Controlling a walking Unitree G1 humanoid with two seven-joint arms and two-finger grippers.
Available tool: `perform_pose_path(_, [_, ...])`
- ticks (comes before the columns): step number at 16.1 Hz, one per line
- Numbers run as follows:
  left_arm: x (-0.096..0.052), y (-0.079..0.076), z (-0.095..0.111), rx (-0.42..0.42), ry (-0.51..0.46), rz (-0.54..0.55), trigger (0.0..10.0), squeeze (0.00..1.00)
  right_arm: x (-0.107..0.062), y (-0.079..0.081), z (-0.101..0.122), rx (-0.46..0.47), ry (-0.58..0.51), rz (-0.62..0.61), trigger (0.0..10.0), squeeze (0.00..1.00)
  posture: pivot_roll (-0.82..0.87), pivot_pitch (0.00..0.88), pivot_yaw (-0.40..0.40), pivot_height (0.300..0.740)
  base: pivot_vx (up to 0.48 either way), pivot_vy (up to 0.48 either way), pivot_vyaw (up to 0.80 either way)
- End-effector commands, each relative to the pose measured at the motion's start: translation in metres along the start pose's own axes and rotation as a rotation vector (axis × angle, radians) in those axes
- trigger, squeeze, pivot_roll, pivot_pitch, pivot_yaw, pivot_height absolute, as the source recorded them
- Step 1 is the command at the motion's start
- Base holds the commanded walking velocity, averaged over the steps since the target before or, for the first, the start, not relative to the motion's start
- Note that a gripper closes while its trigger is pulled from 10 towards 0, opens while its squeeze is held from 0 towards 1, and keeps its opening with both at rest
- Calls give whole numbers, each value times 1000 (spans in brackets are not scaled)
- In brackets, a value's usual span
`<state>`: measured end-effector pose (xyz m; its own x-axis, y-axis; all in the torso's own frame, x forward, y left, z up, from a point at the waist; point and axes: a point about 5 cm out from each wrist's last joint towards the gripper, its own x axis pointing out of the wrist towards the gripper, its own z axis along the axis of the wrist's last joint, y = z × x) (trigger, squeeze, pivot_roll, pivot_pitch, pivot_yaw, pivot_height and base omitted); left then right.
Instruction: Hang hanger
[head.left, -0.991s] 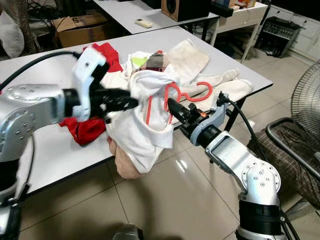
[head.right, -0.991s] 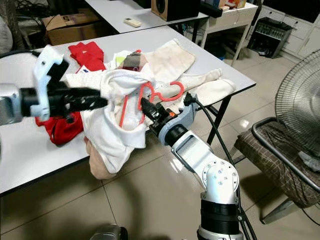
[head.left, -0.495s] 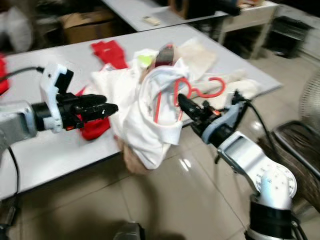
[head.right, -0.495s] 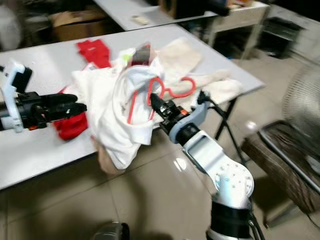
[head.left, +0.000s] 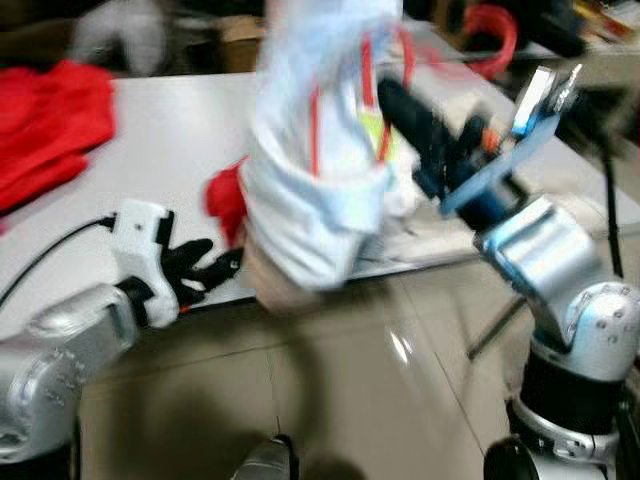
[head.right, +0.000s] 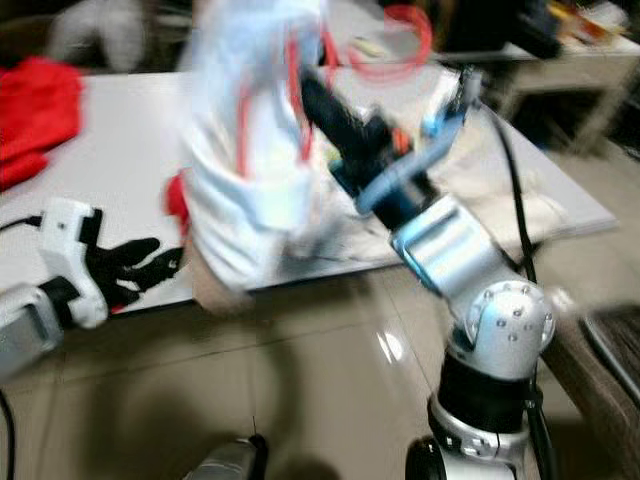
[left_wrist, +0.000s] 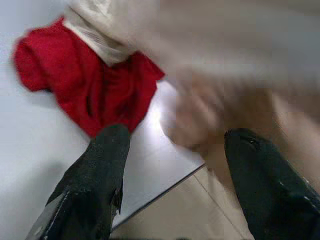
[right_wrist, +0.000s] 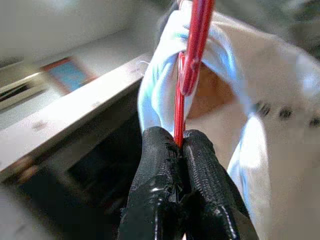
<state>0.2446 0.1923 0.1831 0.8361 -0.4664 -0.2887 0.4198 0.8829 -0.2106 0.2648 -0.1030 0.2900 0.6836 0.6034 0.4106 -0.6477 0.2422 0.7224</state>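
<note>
hanger (right_wrist: 192, 55) clamped between right gripper (right_wrist: 179, 145) fingers

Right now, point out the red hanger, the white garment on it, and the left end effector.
red hanger (right_wrist: 192, 60), right wrist view, on its red bar.
white garment (head.left: 310, 205), left eye view, on its hanging body.
left end effector (left_wrist: 175, 165), left wrist view, midway between its fingertips.
</note>
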Motion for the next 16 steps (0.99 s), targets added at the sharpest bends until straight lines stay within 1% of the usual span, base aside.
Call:
perform_pose_path(1, [2,-4,-1,38,-12,27,10000,0,-4,-3,0,6,4,-15,10000,0,126,66,-5,740,0,0,750])
perform_pose_path(2, [5,-4,-8,127,6,91,10000,0,-10,-8,-8,13,33,-38,10000,0,135,70,-11,740,0,0,750])
perform_pose_path(3, [6,-4,-11,155,10,112,10000,0,-12,-10,-11,19,40,-46,10000,0,136,68,-12,740,0,0,750])
perform_pose_path(4, [6,-6,-11,133,-34,137,10000,0,-17,-13,-17,37,65,-67,10000,0,146,70,-17,740,0,0,750])
perform_pose_path(5, [6,-10,-9,169,-60,136,10000,0,-24,-17,-25,12,114,-84,10000,0,152,70,-14,740,0,0,750])
perform_pose_path(6, [5,-12,-9,176,-68,129,10000,0,-27,-18,-29,2,135,-89,10000,0,152,68,-13,740,0,0,756])
perform_pose_path(7, [6,-15,-8,173,-86,125,10000,0,-30,-23,-32,6,146,-108,10000,0,154,65,-13,740,0,0,756])
perform_pose_path(8, [8,-17,-7,149,-113,128,10000,0,-36,-29,-36,19,153,-139,10000,0,153,53,-11,740,0,0,763])
perform_pose_path(9, [9,-18,-8,151,-118,129,10000,0,-38,-30,-37,21,155,-147,10000,0,152,46,-13,740,0,0,763])
perform_pose_path(10, [12,-19,-11,202,-130,143,10000,0,-42,-31,-40,23,163,-153,10000,0,155,32,-37,740,0,0,763])
perform_pose_path(11, [12,-18,-12,226,-136,172,10000,0,-44,-30,-42,22,176,-150,10000,0,157,36,-43,740,0,0,763])
perform_pose_path(12, [10,-18,-13,233,-143,195,10000,0,-46,-29,-43,19,188,-143,10000,0,161,42,-50,740,0,0,756])
perform_pose_path(13, [8,-19,-15,223,-145,203,10000,0,-48,-30,-44,17,197,-144,10000,0,166,42,-52,740,0,0,763])
perform_pose_path(15, [6,-24,-18,206,-157,182,10000,0,-52,-34,-45,12,203,-161,10000,0,162,44,-45,740,0,0,763])
perform_pose_path(16, [5,-23,-21,214,-142,183,10000,0,-53,-36,-45,4,204,-175,10000,0,162,46,-42,740,0,0,756])
